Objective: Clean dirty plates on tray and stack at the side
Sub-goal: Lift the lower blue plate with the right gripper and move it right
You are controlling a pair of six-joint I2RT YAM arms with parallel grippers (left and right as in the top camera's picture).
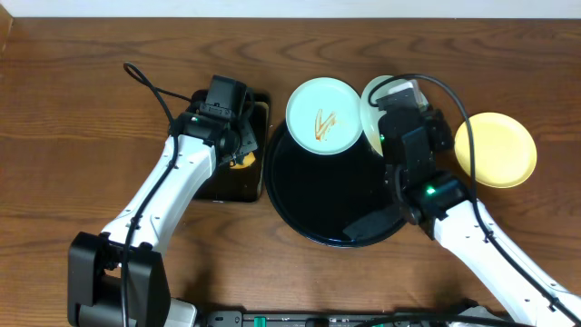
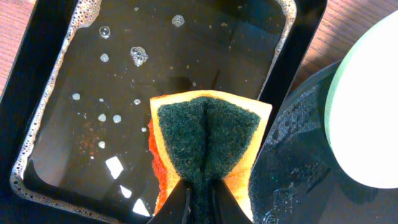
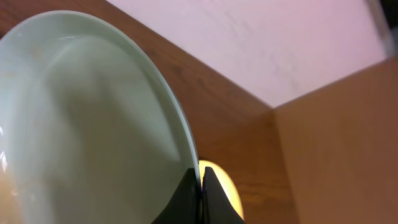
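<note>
Left jaws pinch one sponge; right jaws pinch one of three plates.

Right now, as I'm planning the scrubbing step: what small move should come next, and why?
Probably carry the left gripper and its sponge across to the tilted pale green plate that the right gripper pinches by its rim. The sponge is gripped at the soapy tray, and the plate is lifted.
</note>
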